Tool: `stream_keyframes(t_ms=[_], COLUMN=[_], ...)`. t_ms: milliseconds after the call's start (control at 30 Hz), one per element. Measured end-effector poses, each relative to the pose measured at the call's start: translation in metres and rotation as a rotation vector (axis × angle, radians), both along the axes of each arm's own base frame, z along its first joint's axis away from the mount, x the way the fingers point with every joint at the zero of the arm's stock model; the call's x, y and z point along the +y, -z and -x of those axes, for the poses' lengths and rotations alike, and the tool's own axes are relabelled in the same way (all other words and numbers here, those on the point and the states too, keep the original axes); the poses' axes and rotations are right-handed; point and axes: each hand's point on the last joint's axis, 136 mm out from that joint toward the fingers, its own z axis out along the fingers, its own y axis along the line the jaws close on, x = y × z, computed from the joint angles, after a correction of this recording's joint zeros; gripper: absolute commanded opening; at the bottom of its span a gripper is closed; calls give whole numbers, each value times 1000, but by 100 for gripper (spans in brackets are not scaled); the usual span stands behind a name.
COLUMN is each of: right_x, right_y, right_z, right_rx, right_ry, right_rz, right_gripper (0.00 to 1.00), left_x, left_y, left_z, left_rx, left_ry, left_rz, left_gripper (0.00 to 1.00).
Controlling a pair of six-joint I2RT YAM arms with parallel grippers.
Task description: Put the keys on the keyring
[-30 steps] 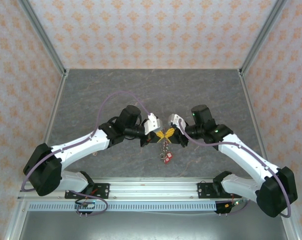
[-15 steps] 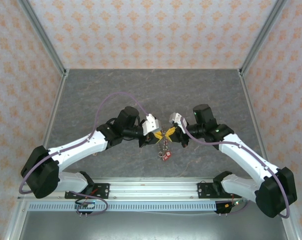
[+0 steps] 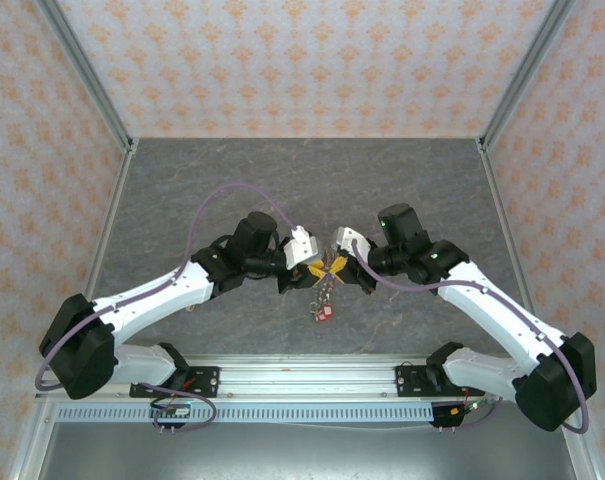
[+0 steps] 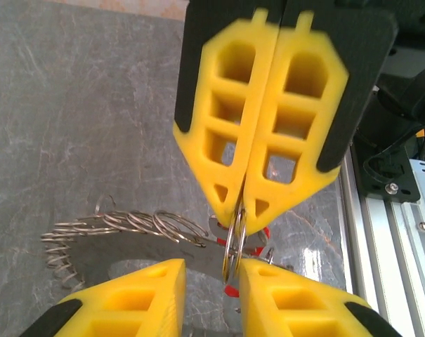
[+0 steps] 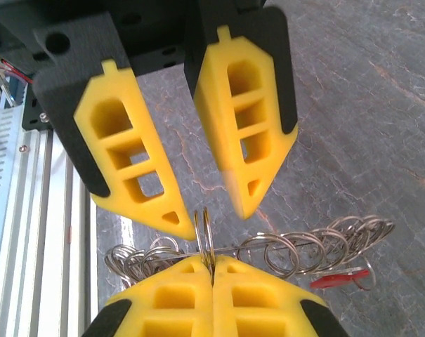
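at the centre of the top view, the right gripper was clamped on a thin wire ring of the keyring. the left gripper stood apart beside it, and the red keys hung just below.

Back wall and side walls, left and right: pale wallpaper with a repeating orange floral print. Aluminium posts run diagonally in the upper left and upper right corners. Work surface is a grey marbled tabletop, evenly lit. Bottom of frame: silver extrusion rail, with a slotted white strip below it, possibly cable duct.
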Motion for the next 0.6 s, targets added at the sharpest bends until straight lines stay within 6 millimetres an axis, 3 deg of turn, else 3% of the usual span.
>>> stream_keyframes(t_ms=[200,600], right_x=[1,3], right_y=[1,-4], right_z=[1,0], right_rx=[-3,-13], right_ry=[-11,-14], right_rz=[16,9], right_gripper=[0,1], left_x=[0,-2], left_y=[-2,1], left_z=[0,3], left_rx=[-5,1], left_ry=[-1,22], left_rz=[7,-13], left_gripper=[25,13])
